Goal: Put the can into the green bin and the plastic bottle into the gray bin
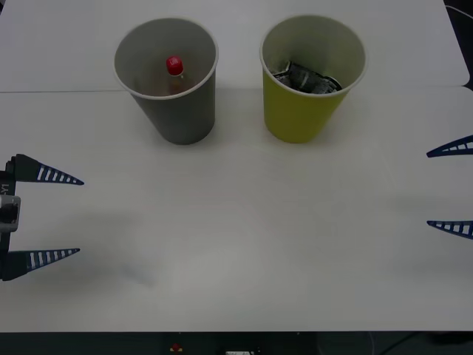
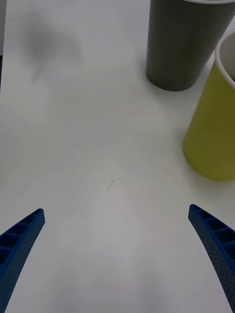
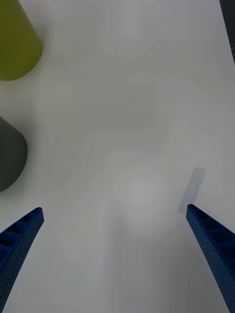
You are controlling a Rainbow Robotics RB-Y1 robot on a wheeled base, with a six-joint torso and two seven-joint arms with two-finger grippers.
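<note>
Both pincers spread, empty: left pincer [image 1: 77,217], right pincer [image 1: 430,188]. Between and beyond them: plastic bottle [image 1: 174,68] inside gray bin [image 1: 181,111], can [image 1: 307,78] inside green bin [image 1: 299,111].

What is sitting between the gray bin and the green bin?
Nothing: in the front view, only bare white table separates the gray bin from the green bin.

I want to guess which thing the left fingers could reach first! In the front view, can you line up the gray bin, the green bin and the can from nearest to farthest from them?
From the left gripper, at the table's left edge:
1. The gray bin, back left.
2. The green bin, back right.
3. The can, lying inside the green bin.
</note>
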